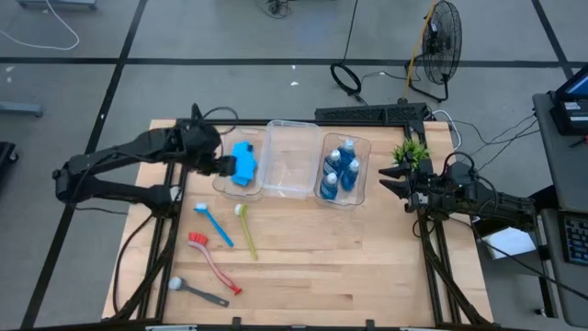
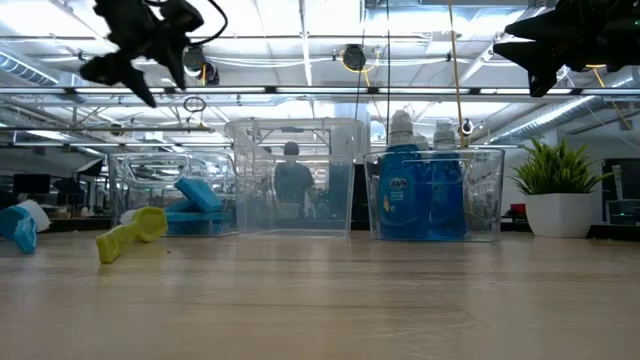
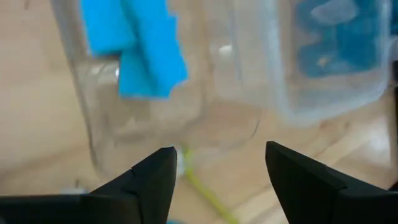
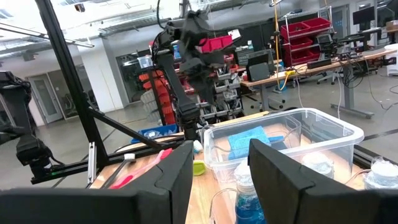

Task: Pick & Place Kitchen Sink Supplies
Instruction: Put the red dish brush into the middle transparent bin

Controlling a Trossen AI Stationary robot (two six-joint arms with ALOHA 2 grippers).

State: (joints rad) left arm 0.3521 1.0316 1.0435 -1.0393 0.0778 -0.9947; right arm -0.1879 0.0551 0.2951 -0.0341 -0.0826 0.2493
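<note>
Grey floor (image 1: 230, 37), standing fan (image 1: 441, 41), ceiling lights (image 2: 300, 40) overhead.

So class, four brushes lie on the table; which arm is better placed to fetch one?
Probably the left. The left gripper hangs open by the sponge bin, high above the table. The right gripper waits beyond the bottle bin.

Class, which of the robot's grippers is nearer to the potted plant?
Right. The right gripper hovers just beside the potted plant; the left gripper is far across the table, over the sponge bin.
</note>
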